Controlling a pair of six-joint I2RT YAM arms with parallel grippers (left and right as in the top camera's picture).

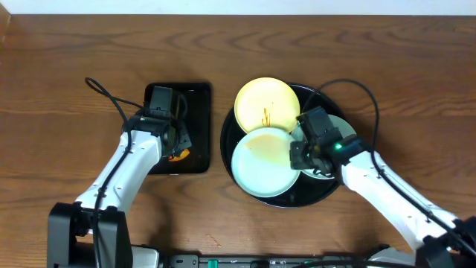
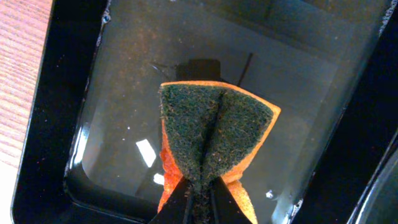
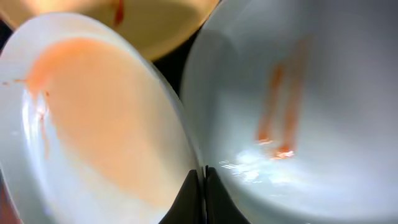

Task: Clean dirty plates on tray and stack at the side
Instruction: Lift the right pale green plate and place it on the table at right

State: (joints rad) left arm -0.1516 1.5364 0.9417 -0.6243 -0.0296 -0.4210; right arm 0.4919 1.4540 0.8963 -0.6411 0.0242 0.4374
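Observation:
The round black tray (image 1: 297, 199) holds three plates. The pale yellow plate (image 1: 268, 103) lies at its back and shows a thin sauce streak. A mint-blue plate (image 1: 262, 162) with a pale orange smear is tilted at the front left. My right gripper (image 1: 297, 152) is shut on its right rim (image 3: 204, 186). A second mint-blue plate (image 3: 298, 112) with orange streaks lies under the right gripper and is partly hidden in the overhead view (image 1: 341, 126). My left gripper (image 2: 202, 199) is shut on an orange sponge with a green scouring face (image 2: 211, 137).
The left gripper (image 1: 177, 145) holds the sponge over a smaller rectangular black tray (image 1: 197, 112) left of the round one. Its glossy floor (image 2: 112, 93) looks wet. Brown wooden table lies all around both trays.

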